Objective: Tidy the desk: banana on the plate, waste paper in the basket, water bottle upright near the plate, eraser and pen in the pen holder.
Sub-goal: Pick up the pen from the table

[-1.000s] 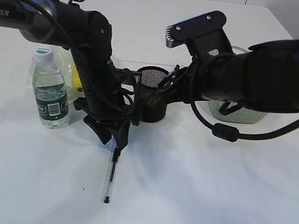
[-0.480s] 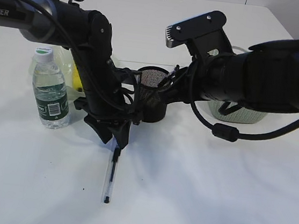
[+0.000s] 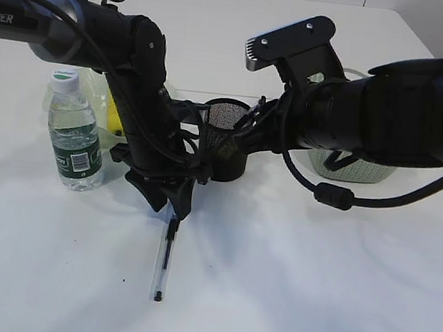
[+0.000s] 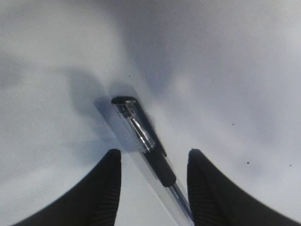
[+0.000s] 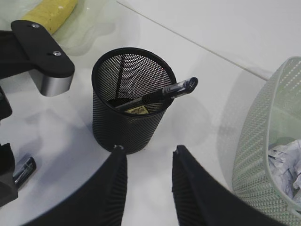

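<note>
Two pens [image 3: 162, 265] [image 5: 160, 95], one water bottle [image 3: 74, 141], one pen holder [image 5: 129, 101], one basket [image 5: 263, 150], one banana [image 5: 51, 13].

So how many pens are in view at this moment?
2. One pen leans inside the pen holder; another pen lies on the desk between the left claw's open fingers. Others may be hidden.

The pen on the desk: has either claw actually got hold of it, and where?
No. The left gripper straddles the pen near its grip section, jaws open, not touching. The right gripper holds nothing.
</note>
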